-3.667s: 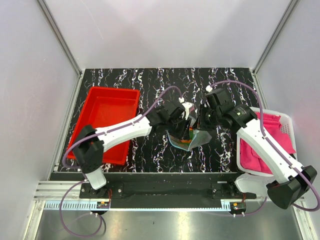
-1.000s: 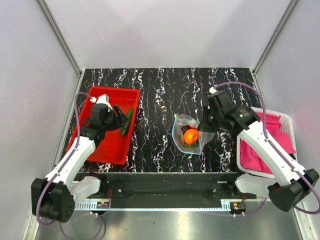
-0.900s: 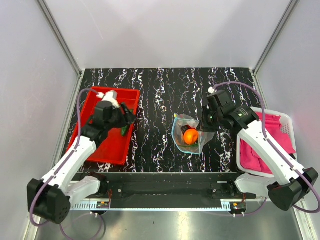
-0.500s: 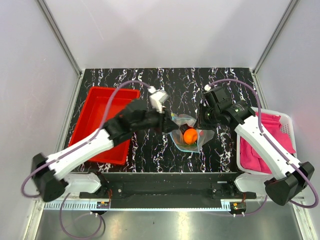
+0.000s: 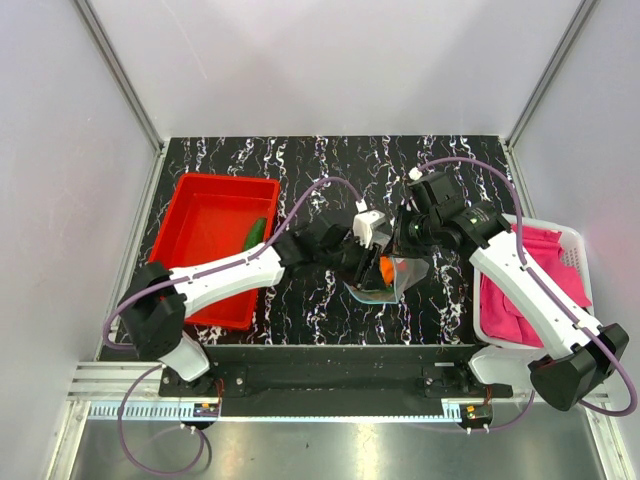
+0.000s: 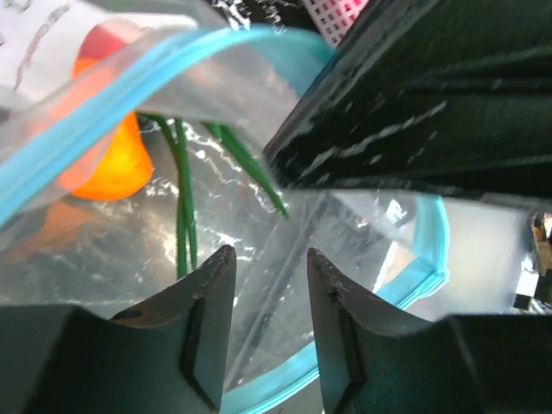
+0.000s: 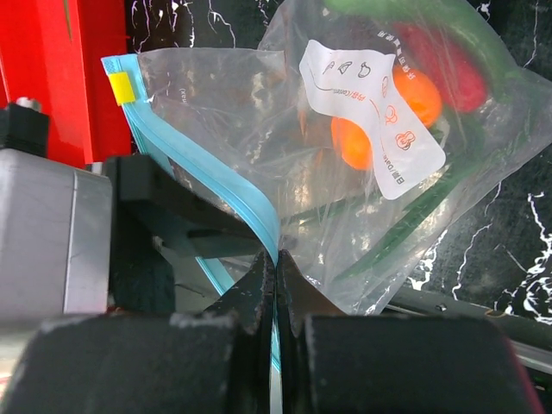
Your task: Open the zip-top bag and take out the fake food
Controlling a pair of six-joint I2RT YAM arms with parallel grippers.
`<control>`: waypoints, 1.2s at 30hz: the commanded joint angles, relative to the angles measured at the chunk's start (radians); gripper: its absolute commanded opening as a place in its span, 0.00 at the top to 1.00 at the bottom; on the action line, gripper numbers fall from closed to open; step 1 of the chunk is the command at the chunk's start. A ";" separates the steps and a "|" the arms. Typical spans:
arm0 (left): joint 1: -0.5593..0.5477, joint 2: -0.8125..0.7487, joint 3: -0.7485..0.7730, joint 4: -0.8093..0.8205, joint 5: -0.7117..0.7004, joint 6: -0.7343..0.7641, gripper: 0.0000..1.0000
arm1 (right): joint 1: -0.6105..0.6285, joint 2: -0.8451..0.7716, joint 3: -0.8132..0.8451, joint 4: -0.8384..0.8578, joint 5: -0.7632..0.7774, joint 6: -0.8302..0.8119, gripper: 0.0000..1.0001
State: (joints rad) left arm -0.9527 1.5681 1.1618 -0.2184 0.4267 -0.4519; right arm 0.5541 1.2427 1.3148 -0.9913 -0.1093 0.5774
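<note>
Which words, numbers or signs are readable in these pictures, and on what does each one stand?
White label on the bag: small pictograms and a curved line of print, too small to read.
Faint print on the bag film beside the zip strip: too blurred to read.
No other text shows in any view.

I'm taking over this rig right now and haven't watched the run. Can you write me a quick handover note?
Left gripper: open, at the mouth of the zip-top bag, gripping nothing.
Right gripper: shut on the bag's blue zip strip, holding it up.
Done: the bag is open; the cucumber lies in the red tray.
Left to do: the orange fruit, green onion and red chili are inside the bag.
</note>
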 commanded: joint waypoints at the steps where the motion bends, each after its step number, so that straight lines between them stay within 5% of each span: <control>1: -0.006 0.026 0.015 0.111 0.049 -0.027 0.51 | -0.003 -0.026 0.024 0.033 -0.013 0.018 1.00; 5: -0.012 0.064 0.006 0.152 0.060 -0.054 0.43 | -0.005 -0.026 0.021 0.034 -0.021 0.027 1.00; 19: -0.026 0.161 -0.021 0.290 0.035 -0.113 0.44 | -0.005 -0.046 -0.012 0.034 -0.035 0.042 1.00; 25: -0.027 0.171 -0.019 0.298 0.064 -0.114 0.64 | -0.005 -0.049 -0.025 0.033 -0.035 0.039 1.00; 30: -0.029 0.147 -0.024 0.281 0.053 -0.099 0.97 | -0.005 -0.054 -0.026 0.034 -0.030 0.036 1.00; 36: -0.031 0.077 -0.010 0.170 0.000 -0.027 1.00 | -0.006 -0.074 -0.060 0.033 -0.004 0.029 1.00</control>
State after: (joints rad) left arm -0.9741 1.7283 1.1339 -0.0154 0.4606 -0.5415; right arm 0.5407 1.2079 1.2755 -0.9894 -0.1081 0.6033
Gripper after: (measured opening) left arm 0.019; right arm 0.010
